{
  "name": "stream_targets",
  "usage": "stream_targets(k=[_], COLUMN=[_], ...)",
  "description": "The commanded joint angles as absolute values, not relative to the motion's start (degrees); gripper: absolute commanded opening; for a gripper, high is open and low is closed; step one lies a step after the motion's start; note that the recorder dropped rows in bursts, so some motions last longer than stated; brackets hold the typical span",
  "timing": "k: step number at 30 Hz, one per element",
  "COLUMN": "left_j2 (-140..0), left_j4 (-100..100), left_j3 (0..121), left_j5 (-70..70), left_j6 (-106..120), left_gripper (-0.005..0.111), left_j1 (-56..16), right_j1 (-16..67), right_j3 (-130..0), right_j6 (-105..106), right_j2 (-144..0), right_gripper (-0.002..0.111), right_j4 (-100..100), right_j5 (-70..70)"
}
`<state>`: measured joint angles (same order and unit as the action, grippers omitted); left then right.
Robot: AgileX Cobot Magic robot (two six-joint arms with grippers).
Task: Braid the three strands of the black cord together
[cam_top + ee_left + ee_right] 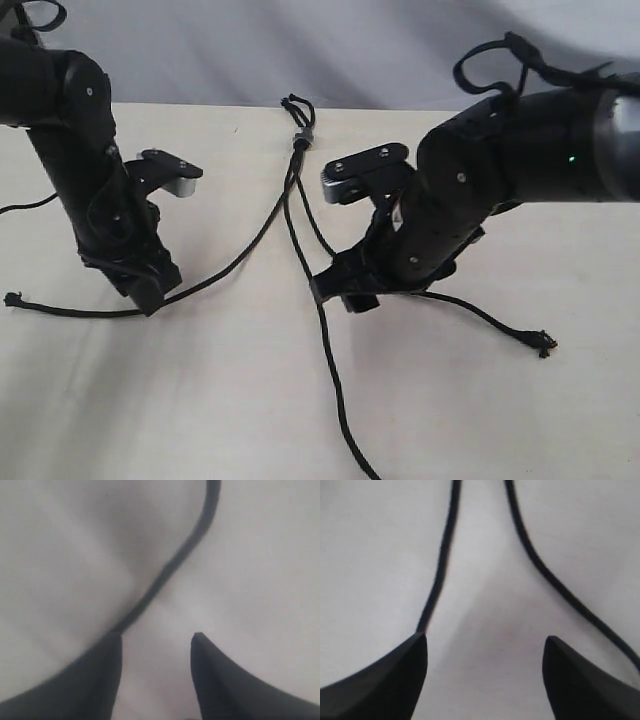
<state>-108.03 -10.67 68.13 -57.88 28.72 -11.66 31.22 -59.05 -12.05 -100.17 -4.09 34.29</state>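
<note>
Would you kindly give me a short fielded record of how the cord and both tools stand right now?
knot: by table edge
left strand: runs past left tool
middle strand: lies free, beside right tool
right strand: runs past right tool
left tool: open, low over table
right tool: open, low over table
braid: none visible

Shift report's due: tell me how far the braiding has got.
Done: nothing; from the knot the left strand, middle strand and right strand lie splayed, unbraided. In hand: nothing; the left gripper is open beside the left strand, the right gripper open by the right strand. Left: all the braiding.
</note>
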Motion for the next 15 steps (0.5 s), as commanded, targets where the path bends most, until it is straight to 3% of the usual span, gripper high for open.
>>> stream_targets(k=[1, 10, 15], left_j2=[-107.92, -107.57, -107.57], left_j4=[-10.02, -7.66, -7.66], left_j3=[67.79, 67.88, 67.88], left_j5=[-60.91, -48.57, -48.02], left_j6=[28.51, 29.71, 30.38], left_gripper=[0.043, 0.039, 0.013], left_j1=[-11.28, -11.28, -11.28], right_j1=[35.34, 36.78, 36.78], right_j3=[-59.26, -59.26, -59.26], right_j6=[-11.49, -11.49, -11.37], right_j2=[-101.54, -108.66, -110.57], right_gripper=[0.062, 0.062, 0.062], right_j4=[-4.09, -2.03, 0.0], right_j5=[32.96, 32.86, 32.86])
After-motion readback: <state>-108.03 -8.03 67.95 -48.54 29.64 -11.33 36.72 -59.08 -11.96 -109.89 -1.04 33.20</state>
